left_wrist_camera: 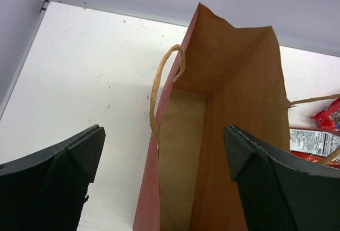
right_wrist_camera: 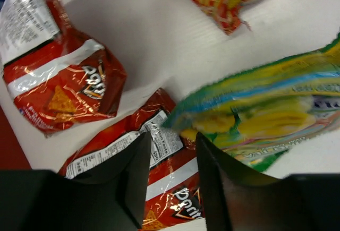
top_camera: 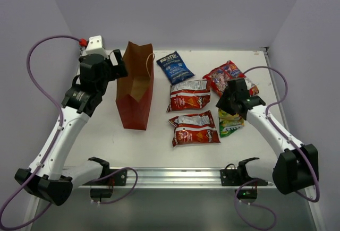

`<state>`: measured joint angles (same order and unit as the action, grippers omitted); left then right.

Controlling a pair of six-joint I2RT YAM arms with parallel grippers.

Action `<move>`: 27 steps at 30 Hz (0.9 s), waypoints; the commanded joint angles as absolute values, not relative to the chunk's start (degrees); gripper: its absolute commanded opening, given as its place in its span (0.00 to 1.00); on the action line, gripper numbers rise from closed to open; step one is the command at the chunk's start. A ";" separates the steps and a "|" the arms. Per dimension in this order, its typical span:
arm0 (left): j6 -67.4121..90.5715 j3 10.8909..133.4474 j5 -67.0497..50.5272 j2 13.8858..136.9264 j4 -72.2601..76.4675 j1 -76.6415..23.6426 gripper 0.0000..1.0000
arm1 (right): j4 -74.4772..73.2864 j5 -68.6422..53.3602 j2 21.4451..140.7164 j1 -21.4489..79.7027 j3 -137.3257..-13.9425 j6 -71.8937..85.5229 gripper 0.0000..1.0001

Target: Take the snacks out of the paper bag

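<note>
The red paper bag [top_camera: 135, 85] stands upright at the left of the table, mouth open, and only brown kraft shows inside it [left_wrist_camera: 223, 109]. My left gripper [top_camera: 118, 63] hangs at the bag's top left, open wide; the bag's left wall runs between its fingers [left_wrist_camera: 64, 167] without touching them. Several snacks lie to the right of the bag: a blue packet [top_camera: 174, 67], two red-and-silver chip bags [top_camera: 188, 95] [top_camera: 195, 129], a red multicolour packet [top_camera: 226, 77] and a green-yellow packet [top_camera: 231, 123]. My right gripper [top_camera: 229, 106] hovers over the green-yellow packet [right_wrist_camera: 265, 114], its jaws slightly parted and the packet's corner between them.
An aluminium rail [top_camera: 175, 175] runs along the table's near edge between the arm bases. Pale walls close in the back and both sides. Purple cables [top_camera: 37, 66] loop off each arm.
</note>
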<state>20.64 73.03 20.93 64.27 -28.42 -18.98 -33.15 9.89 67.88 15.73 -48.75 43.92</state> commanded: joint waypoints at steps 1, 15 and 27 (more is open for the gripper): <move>17.67 75.85 20.39 62.23 -29.70 -18.54 1.00 | -30.06 2.74 71.18 15.82 -54.22 39.12 0.46; 13.45 80.50 20.13 59.07 -33.40 -18.54 1.00 | -41.65 9.11 59.43 16.35 -78.29 21.90 0.99; 8.71 83.23 19.95 51.07 -33.66 -18.46 1.00 | -37.63 22.41 42.20 16.35 -90.35 8.36 0.99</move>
